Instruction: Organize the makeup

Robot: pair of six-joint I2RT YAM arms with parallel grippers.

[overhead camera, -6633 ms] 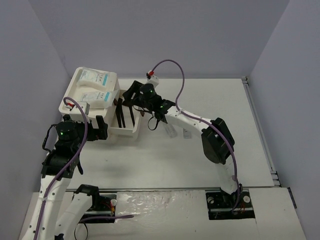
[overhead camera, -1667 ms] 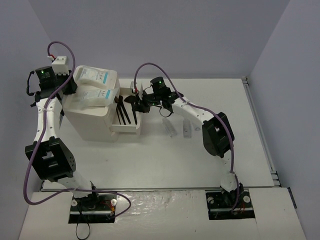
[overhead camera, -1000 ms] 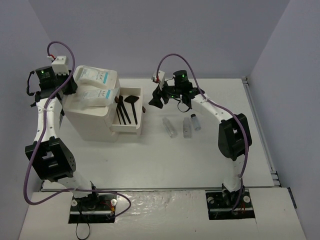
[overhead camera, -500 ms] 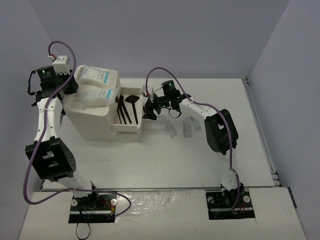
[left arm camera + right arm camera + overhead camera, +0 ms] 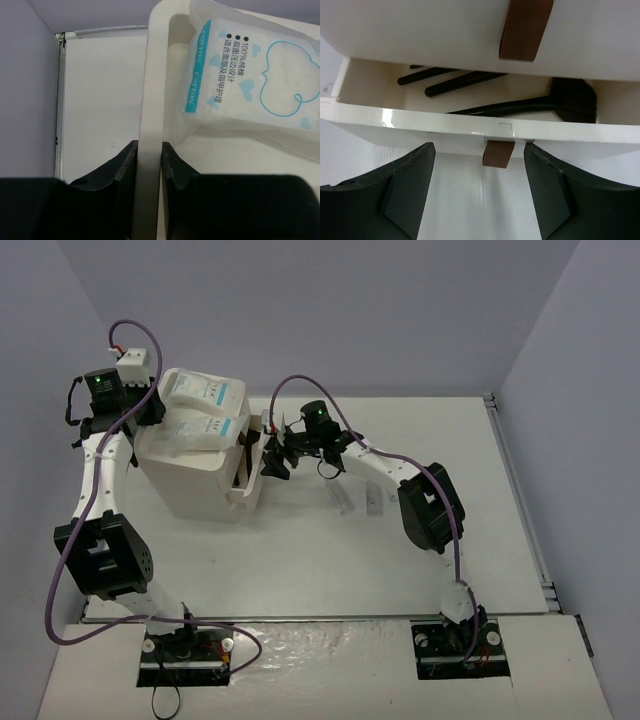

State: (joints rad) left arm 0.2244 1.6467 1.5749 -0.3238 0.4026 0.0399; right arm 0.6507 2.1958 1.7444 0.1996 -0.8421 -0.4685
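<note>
Two white packets with teal labels (image 5: pixel 205 410) lie in the top tray of the white box (image 5: pixel 190 475); one packet (image 5: pixel 250 85) shows in the upper right of the left wrist view. My left gripper (image 5: pixel 149 145) is shut on the tray's rim (image 5: pixel 152 75) at the box's far left corner. Black brushes (image 5: pixel 520 106) lie in the lower drawer (image 5: pixel 420 122), which stands only a little way out. My right gripper (image 5: pixel 479 150) is open at the drawer front, its fingers either side of the brown tab (image 5: pixel 497 153), not touching it. Two clear tubes (image 5: pixel 343 500) lie on the table right of the box.
A second brown tab (image 5: pixel 525 30) hangs on the closed drawer above. The right arm (image 5: pixel 400 475) stretches over the table past the tubes. Grey walls close in the left side and back. A metal rail (image 5: pixel 515 490) runs along the table's right edge.
The right gripper has moved left against the drawer front, and the drawer has slid most of the way into the box. The left gripper and the box have shifted slightly right.
</note>
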